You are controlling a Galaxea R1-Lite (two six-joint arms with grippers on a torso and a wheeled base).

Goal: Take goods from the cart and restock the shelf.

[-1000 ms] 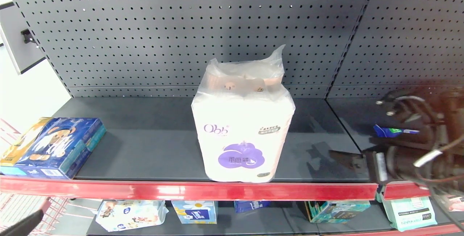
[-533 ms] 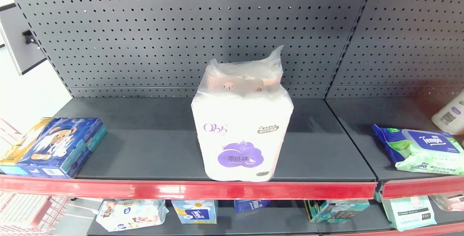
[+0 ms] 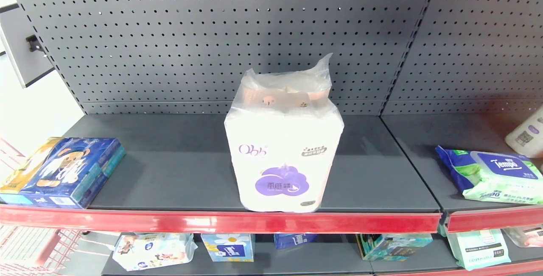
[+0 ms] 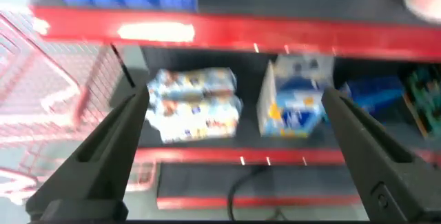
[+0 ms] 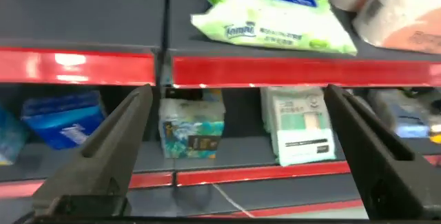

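- one red wire cart, lower left corner of the head view, below the shelf's red front lip.
- one left gripper, jaws spread wide, holding nothing, facing the lower tier with the cart beside it.
- two flat boxes at the left edge of the frame, yellow box outermost, blue box right against it, both lying at the front of the shelf.
- one toilet paper pack, white with a purple label, upright at centre frame on the shelf, base close to the front lip, well apart from the other goods. loose clear film stands up at its top.
- six goods on the lower tier along the bottom of the frame: cartoon-printed pack, tissue box, dark blue pack, teal box, pale green pack, clear-and-pink pack.
- one wet wipes pack, lying flat at right of frame in the next shelf bay.
- one white item, cut off by the right edge, just behind the wet wipes pack.
- one right gripper, jaws wide apart, holding nothing, facing the red lip below the wet wipes pack.
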